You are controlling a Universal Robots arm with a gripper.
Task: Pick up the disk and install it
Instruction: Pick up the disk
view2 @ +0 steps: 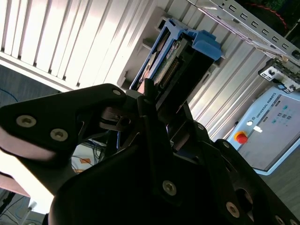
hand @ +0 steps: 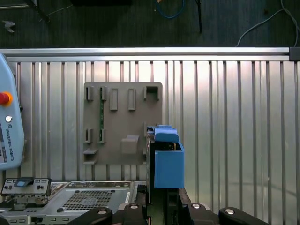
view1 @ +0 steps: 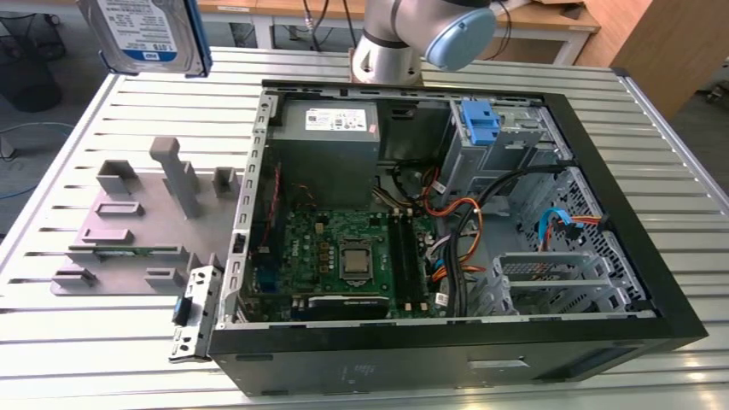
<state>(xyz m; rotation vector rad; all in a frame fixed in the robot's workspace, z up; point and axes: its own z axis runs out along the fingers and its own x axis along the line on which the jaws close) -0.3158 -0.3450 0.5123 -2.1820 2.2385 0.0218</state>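
Disk [view1: 142, 34] is held clamped by fingers [view2: 152, 122], upper left of exterior view. Judged stiff, dense, shock-sensitive; blue rails [hand: 168, 161] preferred for grip.

Looks to me like a robotics lab: slatted aluminium table [view1: 102, 359] carrying an opened black desktop computer case [view1: 376, 363], grey control pendant [hand: 11, 136] with red stop button.
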